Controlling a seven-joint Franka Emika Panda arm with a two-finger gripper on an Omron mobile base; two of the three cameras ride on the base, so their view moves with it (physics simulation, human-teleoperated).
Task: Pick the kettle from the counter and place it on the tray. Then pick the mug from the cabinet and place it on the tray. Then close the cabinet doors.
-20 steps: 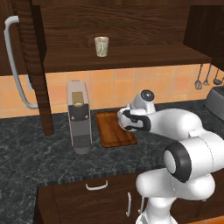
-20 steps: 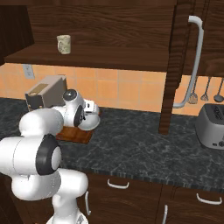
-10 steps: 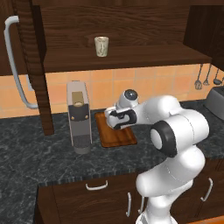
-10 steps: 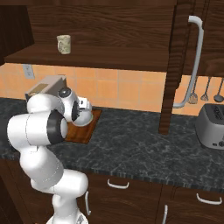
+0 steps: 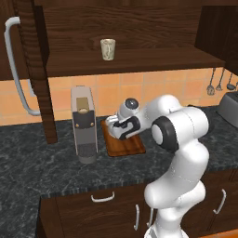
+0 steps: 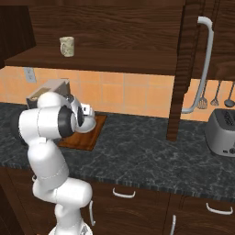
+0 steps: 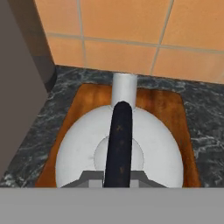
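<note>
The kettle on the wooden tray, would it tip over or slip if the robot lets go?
Probably not. The kettle looks squat and wide, so it should sit steady over the tray. Its smooth rounded body might slide if pushed. The gripper holds the arched handle, which looks stiff.

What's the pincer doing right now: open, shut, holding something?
Pincer: shut on the handle of the kettle, which is over the tray.

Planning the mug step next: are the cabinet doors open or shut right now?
Open: both cabinet doors stand swung out, and the mug shows on the bare shelf.
</note>
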